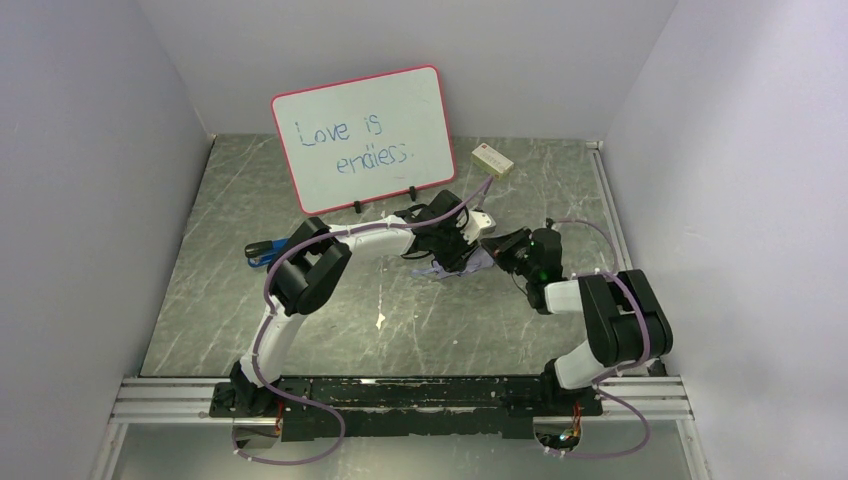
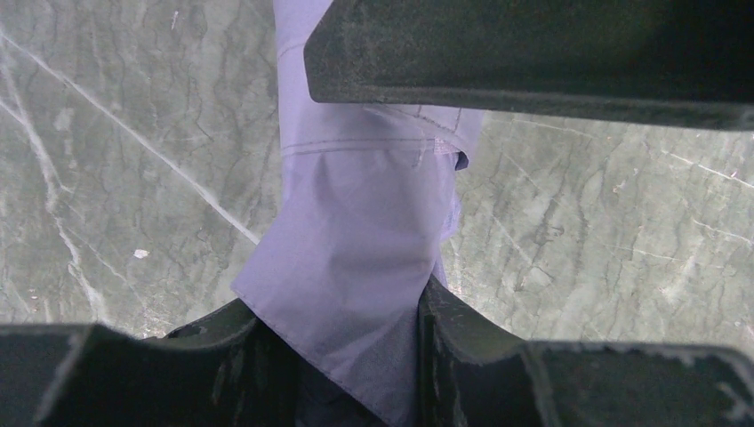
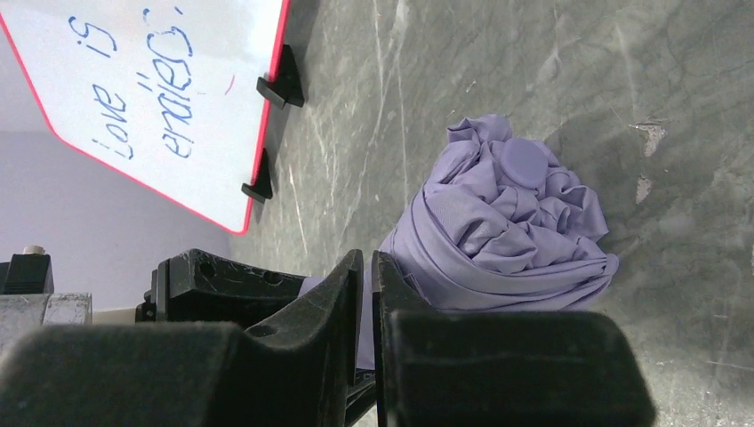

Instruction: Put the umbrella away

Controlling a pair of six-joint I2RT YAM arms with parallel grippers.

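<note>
The umbrella (image 3: 507, 222) is a pale lavender bundle of folded, crumpled fabric lying on the grey marbled table (image 1: 330, 340) near its middle, in front of the whiteboard. In the top view only bits of the umbrella (image 1: 441, 270) show under the two grippers. My left gripper (image 2: 338, 311) is shut on a flap of the umbrella (image 2: 356, 222) fabric, which fills the gap between its jaws. My right gripper (image 3: 366, 267) stands just beside the bundle, its jaws nearly together with a thin flat strip of lavender fabric pinched between them. From above, the left gripper (image 1: 455, 245) and right gripper (image 1: 505, 250) meet over the bundle.
A red-framed whiteboard (image 1: 365, 140) with blue writing stands on black feet right behind the grippers. A small white box (image 1: 492, 160) lies to its right. A blue and black object (image 1: 260, 250) lies at the left. White walls close three sides.
</note>
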